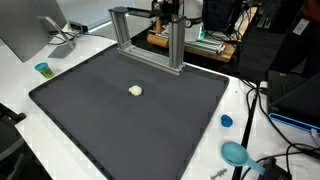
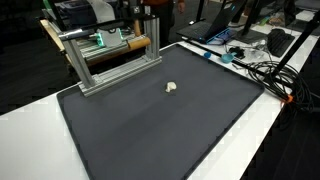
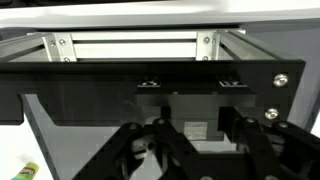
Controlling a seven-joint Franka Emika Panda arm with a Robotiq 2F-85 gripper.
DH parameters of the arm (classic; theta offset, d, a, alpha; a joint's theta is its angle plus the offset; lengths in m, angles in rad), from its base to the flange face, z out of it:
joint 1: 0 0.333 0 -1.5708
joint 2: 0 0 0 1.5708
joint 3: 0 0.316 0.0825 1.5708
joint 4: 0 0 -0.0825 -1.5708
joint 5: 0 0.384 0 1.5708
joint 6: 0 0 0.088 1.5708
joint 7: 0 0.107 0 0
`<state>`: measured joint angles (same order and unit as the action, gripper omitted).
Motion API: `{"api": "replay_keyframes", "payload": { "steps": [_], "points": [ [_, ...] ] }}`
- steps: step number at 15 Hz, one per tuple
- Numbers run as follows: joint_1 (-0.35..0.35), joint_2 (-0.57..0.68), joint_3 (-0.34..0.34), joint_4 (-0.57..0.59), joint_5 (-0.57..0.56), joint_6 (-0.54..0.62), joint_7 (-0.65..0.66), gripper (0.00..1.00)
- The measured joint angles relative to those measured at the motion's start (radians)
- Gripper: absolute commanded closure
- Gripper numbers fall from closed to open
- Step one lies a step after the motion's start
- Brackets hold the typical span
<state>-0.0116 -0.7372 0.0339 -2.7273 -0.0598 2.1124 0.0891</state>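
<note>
Closest to the wrist cam were the black finger links of the gripper (image 3: 190, 155). They were spread wide w/ a black mount between them as far as I could see, and the tips themselves showed near the middle of the pic.

Key relation imo: the silver aluminium-extrusion frame (image 3: 130, 45) sat straight ahead of the jaws and just below them. Its top bar ran crosswise, so its long axis was roughly parallel to the line from one finger to the other. No contact that I could make out, just near.

In both exterior views the frame (image 1: 177, 45) (image 2: 120, 72) stood along the desk edge on the arm's side, at the rim of the big dark grey rectangular mat (image 1: 100, 120) (image 2: 150, 130), which covered most of the white desk (image 1: 15, 85) (image 2: 30, 110).

The small cream-coloured roundish lump (image 1: 136, 90) (image 2: 172, 87) lay about mid-desk on the mat, well apart from every edge and corner. From the jaws it was past the frame and lower down, so well apart from the gripper too. No obvious long axis on it tbh, too small to tell. It didn't show in the wrist view at all.
</note>
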Motion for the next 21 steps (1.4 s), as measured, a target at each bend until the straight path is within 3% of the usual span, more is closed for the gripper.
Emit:
{"api": "replay_keyframes", "payload": {
  "steps": [13,17,21],
  "points": [
    [-0.035,0.008,0.01,0.034,-0.01,0.058,0.076,0.79],
    [-0.064,0.042,0.013,0.122,-0.061,0.078,0.073,0.79],
    [-0.086,0.202,-0.004,0.287,-0.086,0.078,0.029,0.79]
  ]
}}
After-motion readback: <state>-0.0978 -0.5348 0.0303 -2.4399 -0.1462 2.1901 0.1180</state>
